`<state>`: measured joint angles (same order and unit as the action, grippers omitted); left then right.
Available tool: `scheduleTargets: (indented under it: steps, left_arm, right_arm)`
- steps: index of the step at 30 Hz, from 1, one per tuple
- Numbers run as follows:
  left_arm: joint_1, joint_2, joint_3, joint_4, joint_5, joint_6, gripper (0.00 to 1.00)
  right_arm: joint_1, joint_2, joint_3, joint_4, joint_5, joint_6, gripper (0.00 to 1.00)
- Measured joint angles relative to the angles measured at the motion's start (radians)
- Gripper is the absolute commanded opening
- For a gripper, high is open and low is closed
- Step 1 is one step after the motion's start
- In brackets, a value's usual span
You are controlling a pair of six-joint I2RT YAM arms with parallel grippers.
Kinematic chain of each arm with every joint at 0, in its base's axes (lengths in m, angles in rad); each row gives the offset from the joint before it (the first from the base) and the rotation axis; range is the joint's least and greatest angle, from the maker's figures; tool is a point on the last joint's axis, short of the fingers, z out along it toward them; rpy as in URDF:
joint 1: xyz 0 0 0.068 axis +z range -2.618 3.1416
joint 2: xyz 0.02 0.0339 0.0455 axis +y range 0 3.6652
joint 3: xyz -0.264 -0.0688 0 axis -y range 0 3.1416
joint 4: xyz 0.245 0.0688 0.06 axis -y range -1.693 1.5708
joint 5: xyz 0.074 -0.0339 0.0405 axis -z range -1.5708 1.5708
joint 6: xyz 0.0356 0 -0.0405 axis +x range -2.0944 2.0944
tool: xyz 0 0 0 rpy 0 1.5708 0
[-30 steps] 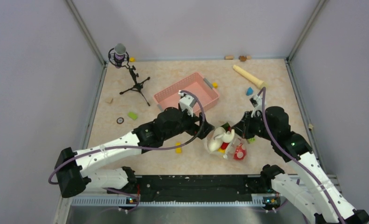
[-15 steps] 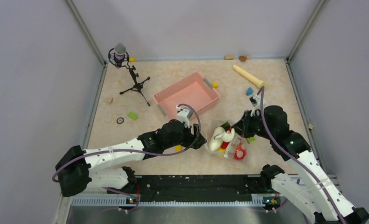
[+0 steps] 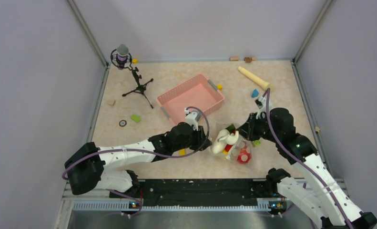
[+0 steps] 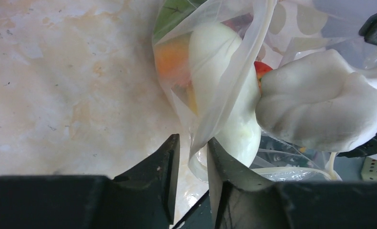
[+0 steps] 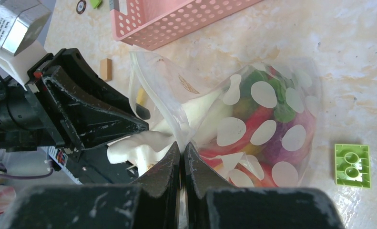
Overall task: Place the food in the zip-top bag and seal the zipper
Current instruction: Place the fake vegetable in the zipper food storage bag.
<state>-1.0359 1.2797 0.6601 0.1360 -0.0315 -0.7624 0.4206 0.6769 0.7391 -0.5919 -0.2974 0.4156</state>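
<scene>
Near pink basket (image 5: 177, 19), zip-top bag (image 5: 267, 114); edge pinched in right end effector (image 5: 182, 152)

Left arm (image 3: 124, 153) and right arm (image 3: 320, 176): white shells, black joints and purple cables are noted; the black fingers (image 5: 160, 181) are scuffed.

Overhead view from high above the near side, looking down on the whole bench (image 3: 177, 71), wrist views close behind left tool (image 4: 192, 148) and right tool (image 5: 182, 152), all three sharing the zip-top bag (image 3: 235, 147)
</scene>
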Motion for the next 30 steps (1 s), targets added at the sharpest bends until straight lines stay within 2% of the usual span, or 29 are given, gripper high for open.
scheduleTargets:
  steps: [2, 3, 4, 8, 11, 17, 22, 30]
  left_arm:
    - [0.0, 0.008, 0.0, 0.0, 0.002, 0.002, 0.15]
    - [0.0, 0.008, 0.0, 0.0, 0.004, 0.0, 0.04]
    - [0.0, 0.008, 0.0, 0.001, 0.006, 0.002, 0.0]
    - [0.0, 0.006, 0.0, 0.001, 0.018, 0.002, 0.0]
    - [0.0, -0.011, 0.004, -0.011, 0.046, 0.002, 0.0]
    - [-0.006, -0.107, 0.028, -0.032, 0.091, 0.009, 0.0]
    - [-0.006, -0.179, 0.055, -0.032, 0.123, 0.017, 0.0]
    - [-0.007, -0.174, 0.136, -0.047, 0.12, 0.016, 0.0]
  right_arm:
    - [0.0, 0.0, 0.0, 0.0, 0.0, 0.0, 0.04]
    - [0.0, 0.0, 0.0, 0.0, 0.001, 0.0, 0.04]
    - [0.0, 0.0, 0.0, 0.0, 0.001, 0.0, 0.04]
    - [0.0, 0.0, 0.0, 0.0, 0.011, 0.001, 0.04]
    - [0.0, 0.005, 0.002, -0.004, 0.031, 0.005, 0.0]
    - [0.0, 0.048, 0.058, -0.047, 0.079, 0.006, 0.0]
    - [0.0, 0.107, 0.148, -0.123, 0.163, 0.006, 0.0]
    - [0.005, 0.237, 0.267, -0.229, 0.311, 0.013, 0.0]
